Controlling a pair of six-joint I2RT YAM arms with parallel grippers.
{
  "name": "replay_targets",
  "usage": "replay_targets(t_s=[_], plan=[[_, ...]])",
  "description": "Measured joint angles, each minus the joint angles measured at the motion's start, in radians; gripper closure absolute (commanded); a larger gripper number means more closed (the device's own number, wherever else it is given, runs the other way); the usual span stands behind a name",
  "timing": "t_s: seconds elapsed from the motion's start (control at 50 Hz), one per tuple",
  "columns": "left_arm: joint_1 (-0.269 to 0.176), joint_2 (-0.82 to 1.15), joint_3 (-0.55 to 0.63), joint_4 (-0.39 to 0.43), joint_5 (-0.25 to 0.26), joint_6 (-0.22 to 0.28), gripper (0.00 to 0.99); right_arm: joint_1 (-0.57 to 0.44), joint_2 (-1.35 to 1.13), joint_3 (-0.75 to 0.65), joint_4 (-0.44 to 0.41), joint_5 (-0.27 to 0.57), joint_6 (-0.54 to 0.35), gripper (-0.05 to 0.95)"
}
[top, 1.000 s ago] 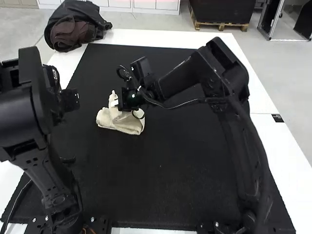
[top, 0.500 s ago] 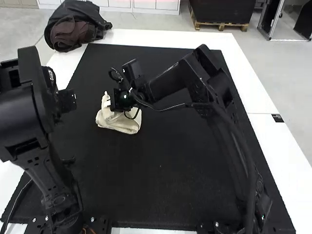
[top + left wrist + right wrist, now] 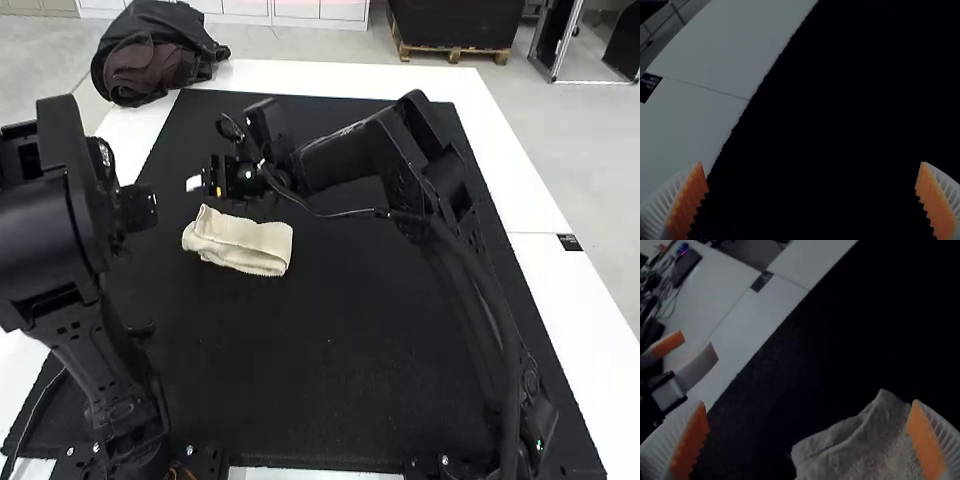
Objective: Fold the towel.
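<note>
The cream towel [image 3: 240, 242] lies on the black mat in the high view, folded into a small thick strip with layered edges. Just beyond it, my right gripper [image 3: 194, 184] is off the cloth. In the right wrist view my right gripper [image 3: 807, 401] is open, and the towel [image 3: 860, 455] shows its folded edges near one finger. My left gripper [image 3: 138, 207] hangs to the left of the towel in the high view; its fingers are wide apart with nothing between them in the left wrist view, my left gripper [image 3: 811, 162].
The black mat [image 3: 330, 370] covers most of the white table [image 3: 570, 290]. A dark bag [image 3: 150, 60] rests at the table's far left corner. The right arm stretches across the middle, and the left arm's gripper also appears in the right wrist view.
My right gripper has let go of the towel and moved up and away from it, toward the far left. The towel's raised end has dropped and lies lower. The left arm has barely moved.
</note>
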Motion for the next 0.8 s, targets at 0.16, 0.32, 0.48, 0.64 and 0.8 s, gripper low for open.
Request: replay_targets(t_s=[0.16,0.32,0.48,0.64,0.8], plan=[[0.0,0.0,0.0,0.001,0.0,0.0,0.025,-0.033,-0.021,-0.008,-0.043,-0.004,-0.012,0.53],[0.0,0.0,0.0,0.006,0.0,0.0,0.025,-0.075,-0.079,-0.091,-0.029,-0.027,-0.004,0.92],[0.0,0.0,0.0,0.01,0.0,0.0,0.025,-0.084,-0.122,-0.165,0.002,-0.05,-0.007,0.92],[0.0,0.0,0.0,0.014,0.0,0.0,0.025,-0.078,-0.125,-0.261,0.089,-0.061,-0.003,0.92],[0.0,0.0,0.0,0.016,0.0,0.0,0.025,-0.072,-0.125,-0.302,0.152,-0.067,0.008,0.92]])
